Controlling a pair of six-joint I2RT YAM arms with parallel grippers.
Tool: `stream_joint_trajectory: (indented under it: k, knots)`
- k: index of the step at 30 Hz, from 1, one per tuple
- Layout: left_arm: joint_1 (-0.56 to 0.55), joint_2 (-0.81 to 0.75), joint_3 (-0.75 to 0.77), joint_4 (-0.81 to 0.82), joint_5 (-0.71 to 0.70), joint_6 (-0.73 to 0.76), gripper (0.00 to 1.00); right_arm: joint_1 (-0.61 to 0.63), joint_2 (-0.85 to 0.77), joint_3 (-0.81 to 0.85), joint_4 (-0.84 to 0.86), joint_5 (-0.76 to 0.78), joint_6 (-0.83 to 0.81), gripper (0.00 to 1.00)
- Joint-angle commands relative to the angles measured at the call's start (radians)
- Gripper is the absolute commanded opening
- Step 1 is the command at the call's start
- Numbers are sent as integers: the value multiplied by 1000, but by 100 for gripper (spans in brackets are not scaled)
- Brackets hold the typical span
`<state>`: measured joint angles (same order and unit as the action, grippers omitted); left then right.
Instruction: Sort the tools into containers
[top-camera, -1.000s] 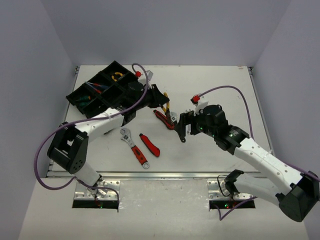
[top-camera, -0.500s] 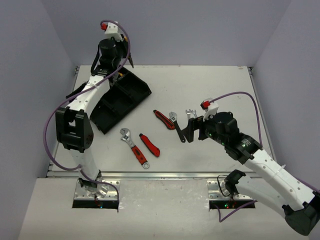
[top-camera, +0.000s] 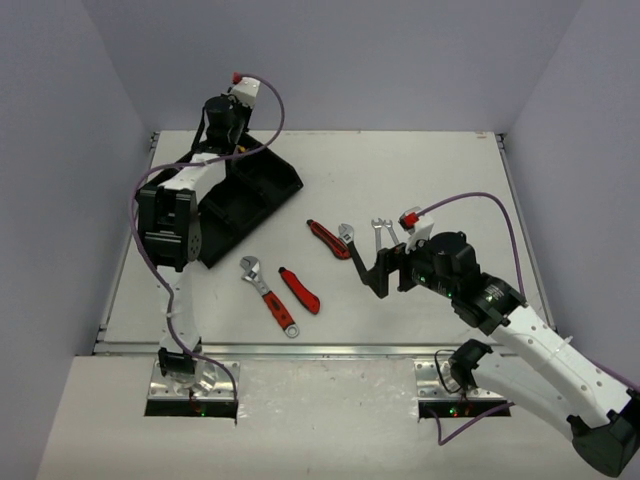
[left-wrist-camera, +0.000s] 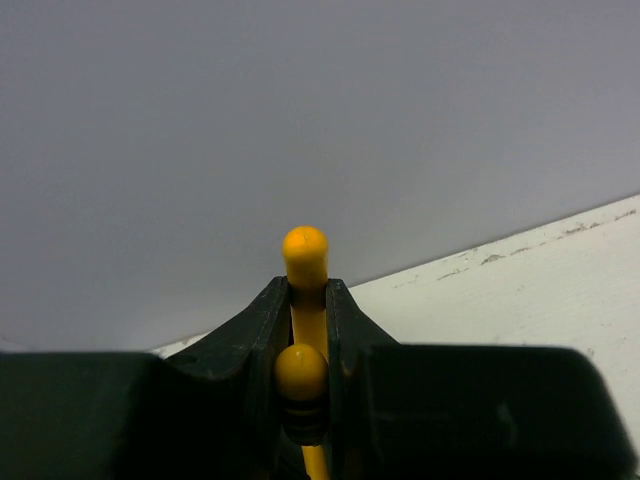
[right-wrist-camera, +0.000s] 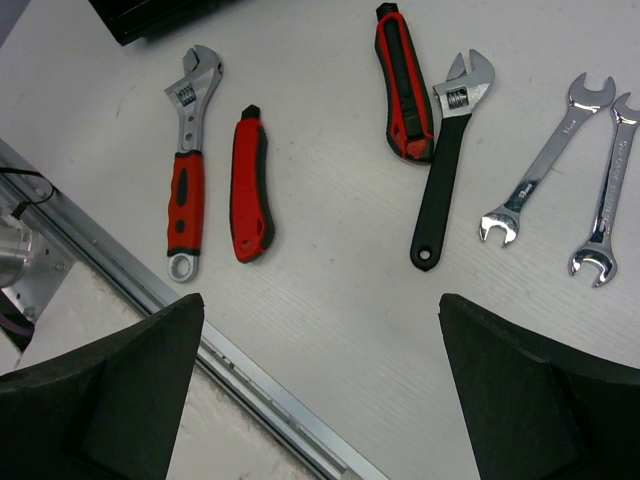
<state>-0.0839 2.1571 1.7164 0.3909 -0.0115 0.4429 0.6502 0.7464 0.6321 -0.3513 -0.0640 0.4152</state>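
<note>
Here, pliers (left-wrist-camera: 305, 256) in L gripper (left-wrist-camera: 305, 295), handles outward

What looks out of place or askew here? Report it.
Nothing spilled or broken. The black tray sits skewed, diagonal to the edges of the table. The left gripper pinches the yellow-handled pliers near the handle tips.
</note>
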Motion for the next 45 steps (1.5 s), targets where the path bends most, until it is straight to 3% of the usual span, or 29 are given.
stream_joint_trajectory:
  k: [1, 3, 8, 11, 13, 25, 28, 34, 39, 41, 43, 45]
  knots:
    - [24, 2, 46, 188, 123, 184, 0, 0, -13, 1, 31, -17, -4, 99]
    - [46, 17, 37, 163, 218, 208, 0, 0, -12, 4, 27, -17, -7, 99]
    - [79, 69, 46, 178, 268, 241, 0, 0, -2, 8, 23, -10, -13, 99]
    - [116, 82, 14, 198, 387, 289, 0, 0, 8, 5, 23, 0, -16, 99]
    - [129, 84, -50, 285, 377, 302, 0, 0, 15, 5, 23, 4, -18, 99]
    - [167, 142, -48, 257, 475, 282, 13, -1, 51, 7, 23, 7, -24, 99]
    - [168, 142, -55, 257, 493, 273, 26, -1, 57, 11, 22, 1, -26, 99]
    - [167, 96, -103, 282, 529, 258, 73, 0, 50, 8, 24, 4, -26, 99]
    - [168, 2, -172, 359, 533, 209, 86, 0, 56, 3, 28, 10, -27, 99]
    - [168, -67, -198, 417, 528, 133, 100, -1, 59, 1, 32, 13, -27, 99]
    - [167, -134, -220, 463, 518, 44, 100, -1, 64, -3, 38, 16, -26, 99]
    - [167, -198, -237, 518, 488, -150, 100, 0, 77, -7, 52, 19, -23, 99]
